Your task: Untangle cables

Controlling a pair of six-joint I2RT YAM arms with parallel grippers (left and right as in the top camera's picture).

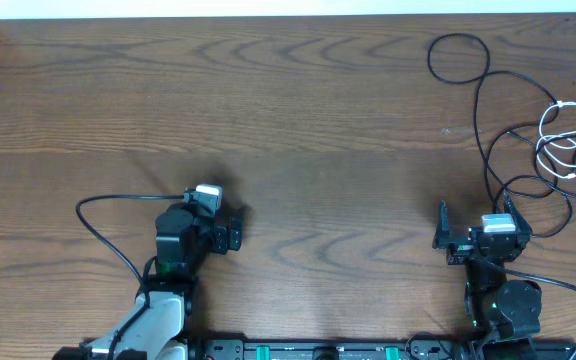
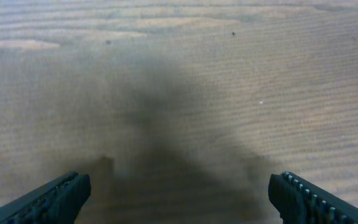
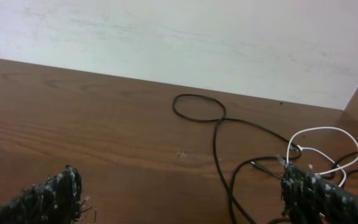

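Left end effector [image 2: 179, 190] and right end effector [image 3: 179, 186] are released, empty. Black cord [image 3: 215, 146] and white cord [image 3: 322, 129] lie overlapped at 2 o'clock on the table [image 1: 268, 100]; pinch the white cord clear of crossings.

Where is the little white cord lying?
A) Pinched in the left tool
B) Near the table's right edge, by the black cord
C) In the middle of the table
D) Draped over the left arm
B: in the overhead view the white cord lies in loops near the right edge of the table, overlapping the black cord.
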